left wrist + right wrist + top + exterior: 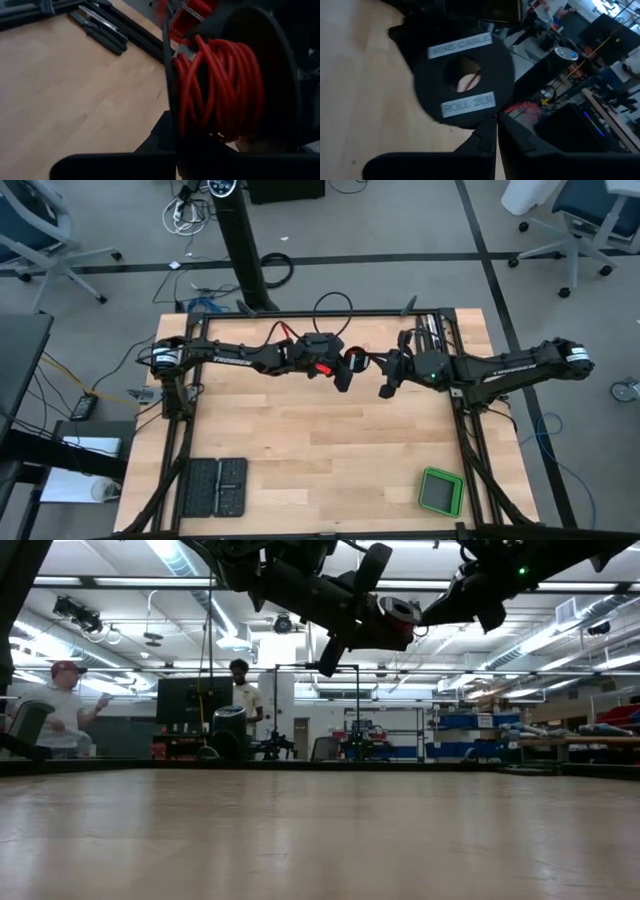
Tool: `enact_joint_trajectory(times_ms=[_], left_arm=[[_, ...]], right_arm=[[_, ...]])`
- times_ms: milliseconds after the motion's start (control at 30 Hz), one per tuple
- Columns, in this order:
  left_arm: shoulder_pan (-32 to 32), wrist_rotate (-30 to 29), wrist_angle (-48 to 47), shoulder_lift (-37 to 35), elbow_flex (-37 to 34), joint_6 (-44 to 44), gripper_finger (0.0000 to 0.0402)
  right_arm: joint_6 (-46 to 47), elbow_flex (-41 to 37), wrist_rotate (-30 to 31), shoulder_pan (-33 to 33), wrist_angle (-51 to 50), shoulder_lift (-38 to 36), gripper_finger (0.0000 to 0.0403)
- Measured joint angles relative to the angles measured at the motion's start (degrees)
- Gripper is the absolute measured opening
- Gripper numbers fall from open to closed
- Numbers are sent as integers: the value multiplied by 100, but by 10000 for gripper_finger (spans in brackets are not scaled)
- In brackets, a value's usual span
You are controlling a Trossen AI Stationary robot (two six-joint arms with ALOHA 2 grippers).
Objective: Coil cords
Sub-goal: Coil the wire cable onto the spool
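Cord (220, 85), thin and floppy, sits wound on a black spool (465, 80) held mid-air over the table's far edge by the clamped left gripper (342, 376); right gripper (386, 387) nearly together beside it; grab spool rim, not strands.

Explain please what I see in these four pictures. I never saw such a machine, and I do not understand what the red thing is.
These are two robot arms over a wooden table. One camera looks down from above, one sits at table height, and one rides on each wrist. The left tool is shut on a black spool wound with red cord. The right tool is close beside it; its camera shows the spool's labelled side. Both are raised above the table. A green box and black trays lie near the front edge.
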Motion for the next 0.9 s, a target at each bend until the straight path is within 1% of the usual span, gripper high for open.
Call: enact_joint_trajectory(times_ms=[67,200,333,367,467,500,533,567,667,733,900], left_arm=[[-50,-1,-2,1,-39,25,1],[-165,91,-260,23,-64,130,1],[-224,67,-285,23,-64,304,1],[-228,51,-306,23,-64,354,1],[-240,57,-432,23,-62,488,1],[-240,59,-541,23,-62,570,1],[-240,48,-643,23,-62,633,1],[-240,10,-744,23,-62,739,1],[-238,-240,-1018,23,-62,1081,1],[-236,-349,-1222,23,-62,1267,1],[-225,-343,-1924,23,-59,1545,1]], right_arm=[[-19,0,47,-15,131,77,22],[-303,7,376,-21,287,73,30],[-312,11,434,13,352,51,31],[-248,11,631,67,268,29,31],[336,11,1620,353,-62,-138,29],[581,11,1854,478,-228,-237,28],[808,11,1910,608,-401,-341,27],[1037,11,1836,727,-556,-447,25],[1775,11,1231,968,-981,-716,19],[2258,11,990,1056,-1229,-841,15],[3214,11,468,1169,-1706,-912,5]])
